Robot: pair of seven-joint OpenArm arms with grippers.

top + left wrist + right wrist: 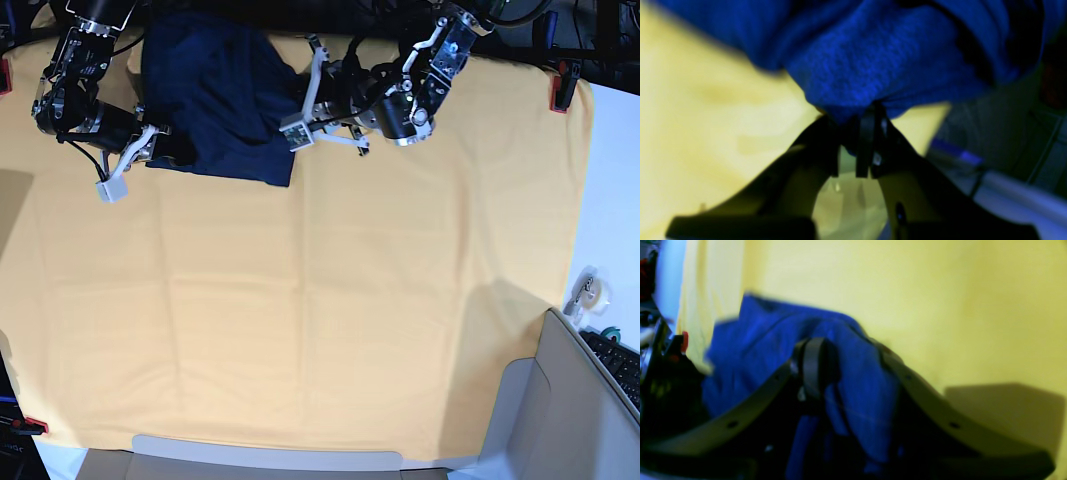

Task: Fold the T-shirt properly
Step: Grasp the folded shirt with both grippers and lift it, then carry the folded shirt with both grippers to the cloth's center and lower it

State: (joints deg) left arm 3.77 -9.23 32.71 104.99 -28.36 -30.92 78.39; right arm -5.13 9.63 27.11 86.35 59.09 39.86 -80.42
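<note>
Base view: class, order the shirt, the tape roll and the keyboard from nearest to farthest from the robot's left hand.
1. Shirt: pinched in the left hand, top.
2. Tape roll: right edge, off the cloth.
3. Keyboard: lower right corner.

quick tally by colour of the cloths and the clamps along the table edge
dark navy-blue knit T-shirt: 1
big yellow cloth: 1
red clamps at the cloth's edges: 2 clearly seen; a third at the far left edge is too cut off to tell
total: 4
</note>
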